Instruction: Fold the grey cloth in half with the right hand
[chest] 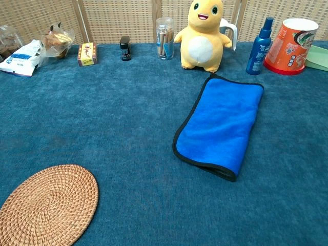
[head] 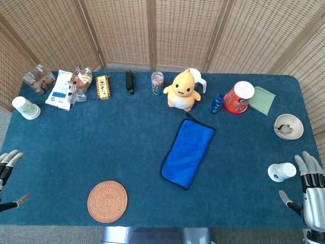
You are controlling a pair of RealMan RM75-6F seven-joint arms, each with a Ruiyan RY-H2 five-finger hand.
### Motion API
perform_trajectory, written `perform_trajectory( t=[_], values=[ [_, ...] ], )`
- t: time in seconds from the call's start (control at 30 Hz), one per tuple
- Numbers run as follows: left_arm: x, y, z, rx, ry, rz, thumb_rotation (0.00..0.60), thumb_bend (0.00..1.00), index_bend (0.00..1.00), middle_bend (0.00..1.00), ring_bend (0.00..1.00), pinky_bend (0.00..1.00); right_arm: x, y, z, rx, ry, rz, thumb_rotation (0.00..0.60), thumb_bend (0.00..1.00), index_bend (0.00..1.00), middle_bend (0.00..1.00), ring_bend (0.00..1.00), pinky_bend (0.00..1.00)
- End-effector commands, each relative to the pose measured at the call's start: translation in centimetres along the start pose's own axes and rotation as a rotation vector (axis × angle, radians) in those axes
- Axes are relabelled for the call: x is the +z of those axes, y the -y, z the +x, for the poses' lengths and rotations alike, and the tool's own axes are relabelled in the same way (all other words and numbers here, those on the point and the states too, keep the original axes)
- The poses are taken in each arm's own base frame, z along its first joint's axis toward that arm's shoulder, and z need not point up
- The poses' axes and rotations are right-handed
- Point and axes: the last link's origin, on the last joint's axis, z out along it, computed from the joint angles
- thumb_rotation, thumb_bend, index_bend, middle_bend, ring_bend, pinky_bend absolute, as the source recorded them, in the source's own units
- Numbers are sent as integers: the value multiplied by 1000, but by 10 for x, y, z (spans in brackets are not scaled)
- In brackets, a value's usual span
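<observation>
No grey cloth shows in either view; the only cloth is a blue one with a dark border [head: 188,153] [chest: 219,124], lying doubled over near the table's middle, its folded edge toward the right. My right hand [head: 308,192] hangs at the table's front right corner, fingers spread and empty, far right of the cloth. At the front left edge my left hand [head: 7,175] is likewise spread with nothing in it. Neither hand appears in the chest view.
A round woven coaster [head: 107,201] lies front left. A yellow plush toy [head: 182,90], spray bottle [head: 217,103], red tub [head: 238,97], jar [head: 157,82] and snack packs [head: 61,89] line the back. A paper cup [head: 281,172] stands beside my right hand; a bowl [head: 288,126] sits behind it.
</observation>
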Motion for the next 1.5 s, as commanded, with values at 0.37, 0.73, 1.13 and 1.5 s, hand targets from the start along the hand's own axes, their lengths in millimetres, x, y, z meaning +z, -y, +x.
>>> perform_trajectory(
  t=[0.37,0.73,1.13,1.5],
  values=[
    [0,0,-1,1,6,4,600,121,0,0,0,0,1,0,0,-2,0,-2,600,0,58,0,0,190],
    [4,0,0,32,-27,21,600,134,36,18,1,62,2,0,0,-30,-20,5,600,0,144,11,27,219],
    [4,0,-3,53,-71,22,600,282,334,60,35,312,-1,1,-2,-74,-20,24,600,111,524,406,383,602],
    [3,-1,-3,47,-3,26,600,222,53,0,0,10,-5,0,-1,-126,92,-8,600,0,126,13,14,202]
  ],
)
